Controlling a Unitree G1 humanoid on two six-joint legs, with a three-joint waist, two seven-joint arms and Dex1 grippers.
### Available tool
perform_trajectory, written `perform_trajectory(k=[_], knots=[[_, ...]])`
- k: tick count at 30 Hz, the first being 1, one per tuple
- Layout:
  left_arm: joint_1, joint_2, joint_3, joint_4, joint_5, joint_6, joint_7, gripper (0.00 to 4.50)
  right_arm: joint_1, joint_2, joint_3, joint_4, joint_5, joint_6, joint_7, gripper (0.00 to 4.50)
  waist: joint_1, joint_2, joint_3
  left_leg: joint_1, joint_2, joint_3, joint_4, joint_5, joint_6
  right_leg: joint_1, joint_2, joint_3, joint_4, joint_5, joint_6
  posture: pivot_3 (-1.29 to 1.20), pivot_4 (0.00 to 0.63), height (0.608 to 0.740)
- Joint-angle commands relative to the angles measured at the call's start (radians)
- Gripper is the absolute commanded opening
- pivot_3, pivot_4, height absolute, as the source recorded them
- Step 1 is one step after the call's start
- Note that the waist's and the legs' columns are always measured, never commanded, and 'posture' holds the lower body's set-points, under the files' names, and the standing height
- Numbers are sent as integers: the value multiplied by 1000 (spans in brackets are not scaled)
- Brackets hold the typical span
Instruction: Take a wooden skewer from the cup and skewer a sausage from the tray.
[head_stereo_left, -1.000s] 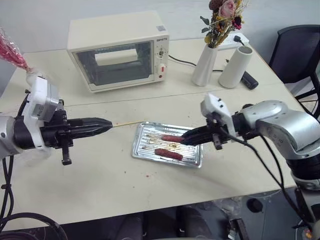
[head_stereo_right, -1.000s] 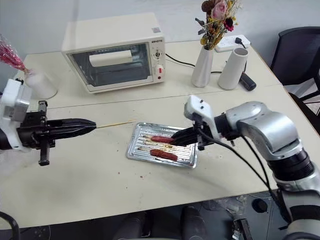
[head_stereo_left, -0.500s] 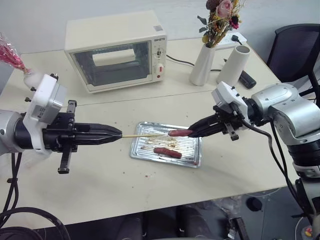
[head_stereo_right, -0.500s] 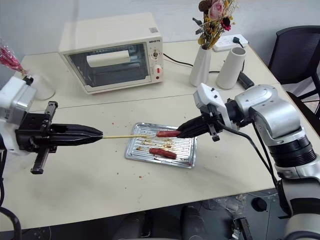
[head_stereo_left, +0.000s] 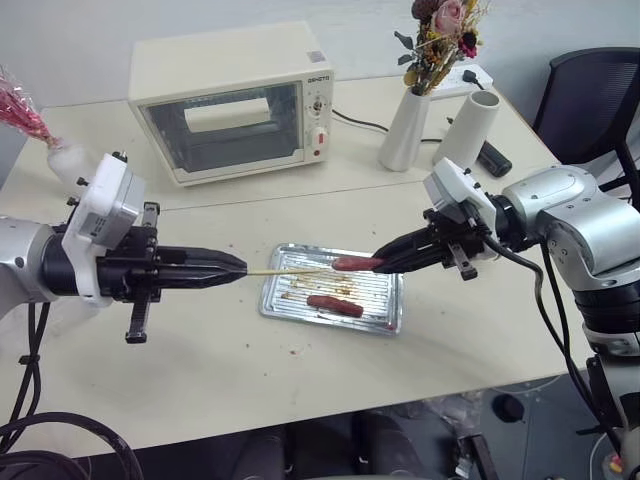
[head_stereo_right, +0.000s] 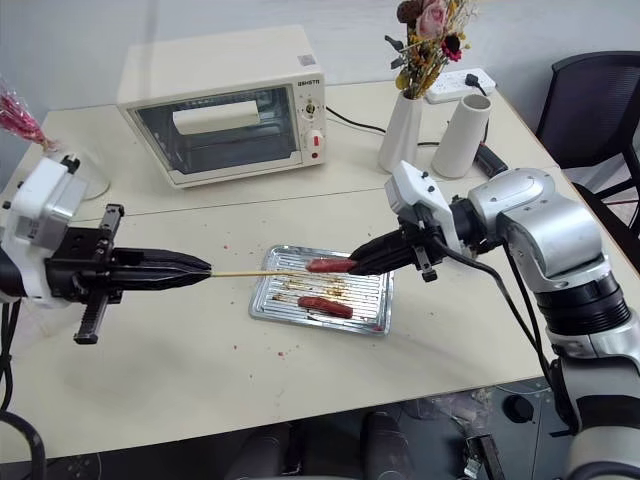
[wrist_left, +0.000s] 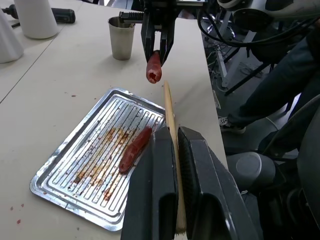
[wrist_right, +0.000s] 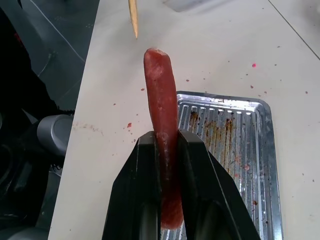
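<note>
jaws of the left gripper (head_stereo_left: 236, 269) are clamped on the wooden skewer (head_stereo_left: 290, 268), which pokes out level toward the right; jaws of the right gripper (head_stereo_left: 383, 263) pinch one sausage (head_stereo_left: 353, 264) by its right end, lifted above the tray (head_stereo_left: 385, 318). taking the skewer and lifting a sausage look done; piercing is left. the skewer tip sits just beside the sausage's free end, apparently not yet in. a second sausage (head_stereo_left: 335, 305) lies on the tray.
</note>
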Motion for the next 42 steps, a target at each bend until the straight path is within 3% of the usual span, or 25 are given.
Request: perform_trajectory(k=[1, 16, 31, 42], knots=[[-31, 10, -1, -2, 16, -25, -9, 0, -13, -14, -48, -47, 20, 5, -3, 299, 0, 0, 0, 0, 0, 0, 0, 0, 0, 0, 0, 0, 0, 0, 0, 0, 150, 740], [-104, -23, -86, 17, 57, -56, -12, 0, -20, -1, -68, -95, 55, 38, -22, 299, 1, 0, 0, 0, 0, 0, 1, 0, 0, 0, 1, 0, 2, 0, 0, 0, 150, 740], [-111, 23, -42, 67, 95, -60, -76, 0, 25, -17, -69, -79, 24, -2, -25, 299, 1, 0, 0, 0, -1, 1, 3, 0, 1, 0, 2, 0, 3, 0, 0, 0, 150, 740], [-139, -2, -77, 52, 94, -61, -70, 0, 16, 0, -68, -88, 33, 4, -41, 299, 1, 0, 0, 0, -1, 1, 3, 0, 1, 0, 2, 0, 4, 0, 0, 0, 150, 740]])
